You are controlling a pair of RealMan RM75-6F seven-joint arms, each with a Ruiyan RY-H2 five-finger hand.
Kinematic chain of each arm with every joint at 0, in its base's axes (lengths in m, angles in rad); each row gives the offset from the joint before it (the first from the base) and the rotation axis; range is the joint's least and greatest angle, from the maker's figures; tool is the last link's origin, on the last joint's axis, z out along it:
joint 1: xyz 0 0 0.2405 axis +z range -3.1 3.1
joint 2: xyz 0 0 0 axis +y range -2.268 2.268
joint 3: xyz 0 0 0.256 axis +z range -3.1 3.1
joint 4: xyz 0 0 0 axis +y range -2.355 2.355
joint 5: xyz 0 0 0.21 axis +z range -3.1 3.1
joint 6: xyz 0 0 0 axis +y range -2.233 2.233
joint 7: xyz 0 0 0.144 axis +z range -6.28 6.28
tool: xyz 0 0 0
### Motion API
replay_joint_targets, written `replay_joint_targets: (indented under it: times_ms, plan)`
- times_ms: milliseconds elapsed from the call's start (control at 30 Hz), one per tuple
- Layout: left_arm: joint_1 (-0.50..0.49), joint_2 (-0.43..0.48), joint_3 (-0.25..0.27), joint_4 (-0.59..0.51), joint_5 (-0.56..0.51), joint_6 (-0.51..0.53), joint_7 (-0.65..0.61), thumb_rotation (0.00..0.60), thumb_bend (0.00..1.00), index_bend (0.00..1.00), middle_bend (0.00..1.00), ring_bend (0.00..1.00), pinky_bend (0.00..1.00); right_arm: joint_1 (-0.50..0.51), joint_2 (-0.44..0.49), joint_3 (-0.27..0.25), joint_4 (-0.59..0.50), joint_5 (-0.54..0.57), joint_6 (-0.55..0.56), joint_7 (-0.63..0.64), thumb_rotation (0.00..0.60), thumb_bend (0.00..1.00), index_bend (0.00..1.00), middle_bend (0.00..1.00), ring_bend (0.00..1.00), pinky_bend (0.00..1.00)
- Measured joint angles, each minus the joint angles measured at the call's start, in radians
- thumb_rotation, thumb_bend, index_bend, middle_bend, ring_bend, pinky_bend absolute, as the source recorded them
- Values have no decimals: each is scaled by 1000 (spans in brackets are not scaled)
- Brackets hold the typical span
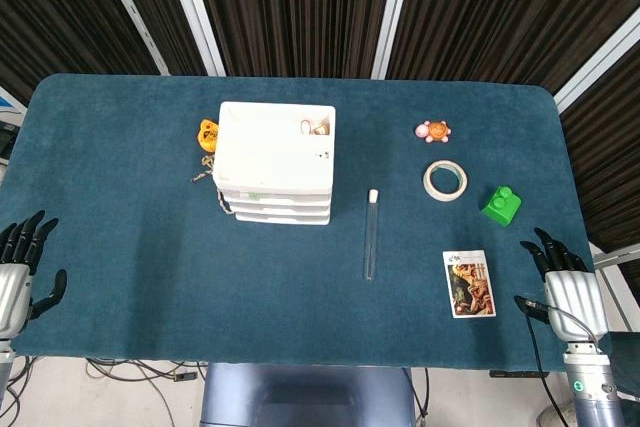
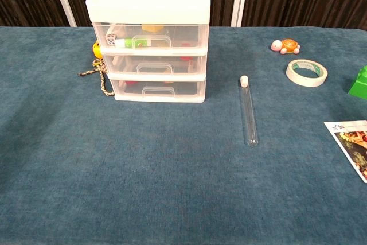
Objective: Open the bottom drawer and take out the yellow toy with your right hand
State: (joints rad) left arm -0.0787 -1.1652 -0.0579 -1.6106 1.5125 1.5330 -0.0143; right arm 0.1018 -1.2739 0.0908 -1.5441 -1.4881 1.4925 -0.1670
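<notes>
A white three-drawer cabinet [image 1: 273, 160] stands left of the table's middle; its clear drawer fronts face me in the chest view [image 2: 150, 38]. The bottom drawer [image 2: 158, 89] is closed, with something red dimly visible inside; no yellow toy shows in it. A yellow item [image 2: 152, 27] lies in the top drawer. My left hand [image 1: 22, 269] rests at the table's front left edge, fingers apart and holding nothing. My right hand [image 1: 562, 279] rests at the front right edge, likewise spread and holding nothing. Neither hand shows in the chest view.
An orange toy [image 1: 208, 134] and a braided cord [image 2: 98, 75] lie left of the cabinet. A glass tube [image 1: 371, 235] lies right of it. Further right are a turtle toy [image 1: 434, 131], a tape roll [image 1: 444, 180], a green block [image 1: 500, 204] and a picture card [image 1: 468, 284].
</notes>
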Motion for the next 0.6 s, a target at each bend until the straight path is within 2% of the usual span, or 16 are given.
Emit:
replay_joint_targets:
  times_ms: [600]
  plan:
    - [6, 5, 6, -6, 9, 6, -4, 600, 478, 59, 0, 0, 0, -4, 14, -6, -21, -4, 5, 2, 600, 178, 225, 119, 180, 309]
